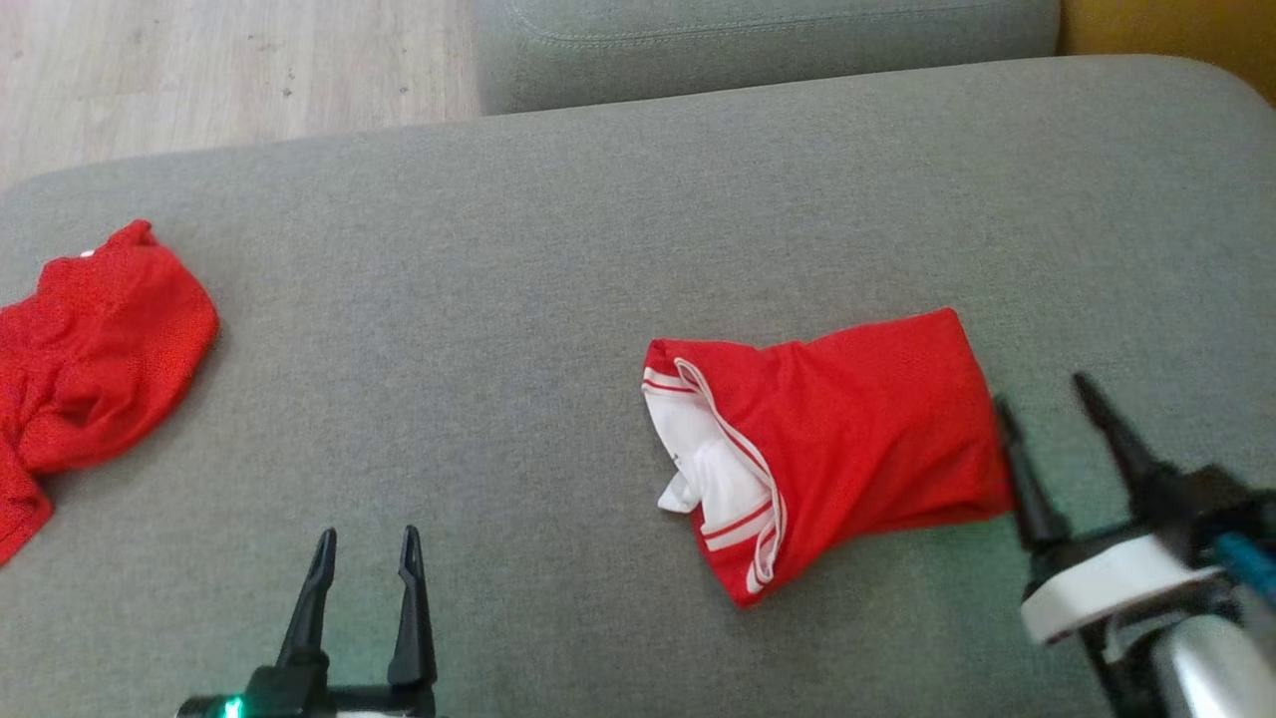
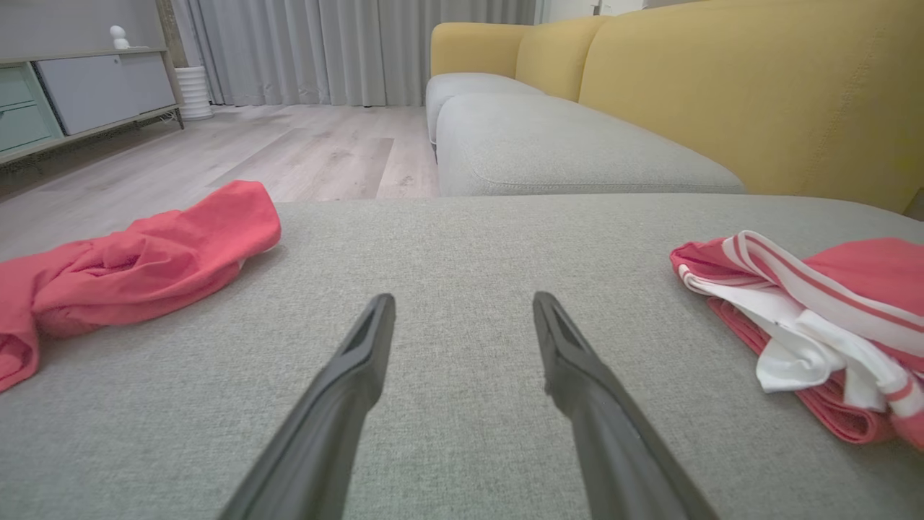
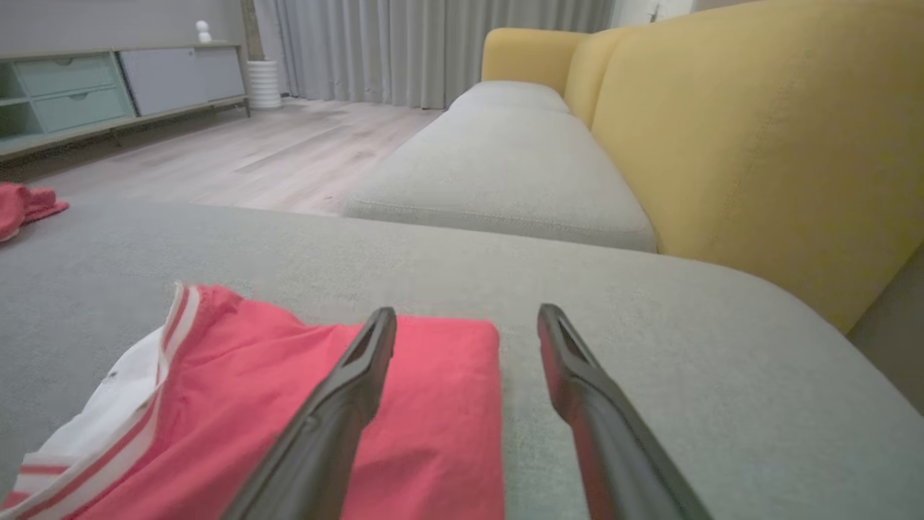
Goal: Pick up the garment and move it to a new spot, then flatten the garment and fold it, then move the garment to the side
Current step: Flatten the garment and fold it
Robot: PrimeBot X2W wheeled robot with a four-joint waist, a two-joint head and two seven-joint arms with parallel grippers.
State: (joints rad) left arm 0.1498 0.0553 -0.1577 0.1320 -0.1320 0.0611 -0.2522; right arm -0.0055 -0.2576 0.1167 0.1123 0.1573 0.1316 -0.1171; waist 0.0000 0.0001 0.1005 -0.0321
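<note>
A folded red garment (image 1: 847,439) with white striped trim lies flat on the grey sofa cushion (image 1: 498,299), right of centre. My right gripper (image 1: 1042,391) stands open at the garment's right edge with nothing between its fingers. In the right wrist view the right gripper (image 3: 468,310) has one finger over the red cloth (image 3: 289,404) and the other over bare cushion. My left gripper (image 1: 368,534) is open and empty at the lower left, well apart from the garment. From the left wrist view the left gripper (image 2: 463,297) points over bare cushion, with the garment (image 2: 816,325) off to the right.
A second, crumpled red garment (image 1: 90,369) lies at the cushion's left edge, also seen as a red heap (image 2: 144,253). Another grey cushion (image 1: 758,40) adjoins at the back. A yellow backrest (image 3: 758,144) rises on the right. Wooden floor (image 1: 199,70) lies beyond the far left edge.
</note>
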